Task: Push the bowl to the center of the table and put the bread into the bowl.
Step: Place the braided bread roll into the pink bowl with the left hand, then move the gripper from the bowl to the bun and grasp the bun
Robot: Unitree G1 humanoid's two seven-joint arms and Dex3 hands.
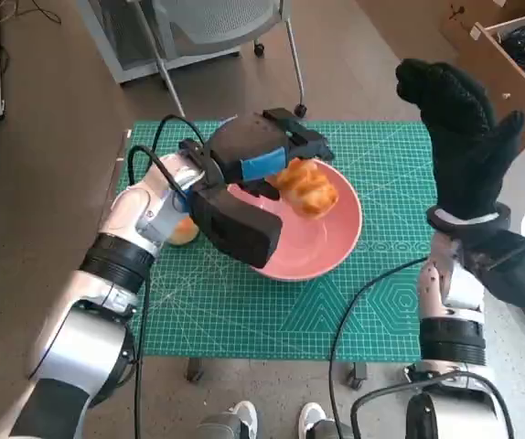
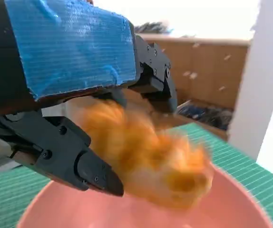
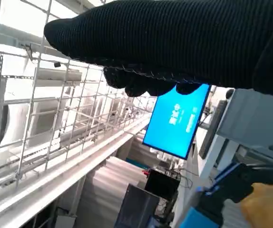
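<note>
Left hand (image 1: 253, 160), black with blue tape over its back, has just let go of the bread (image 1: 306, 187), just over the pink bowl (image 1: 336, 240); fingers (image 2: 86, 168) spread apart. Bread golden, knobbly and soft-looking, blurred in the left wrist view, so probably in motion. Bowl smooth, round and shallow, near the middle of the tabletop (image 1: 244, 320), on the green gridded cutting mat. Judged best done by keeping the fingers spread while the light loaf drops into the bowl, then lifting straight up clear of the rim. Right hand (image 1: 459, 137), in its black knitted glove, raised upright off the right edge of the tabletop, holding nothing, fingers apparently together and straight.
</note>
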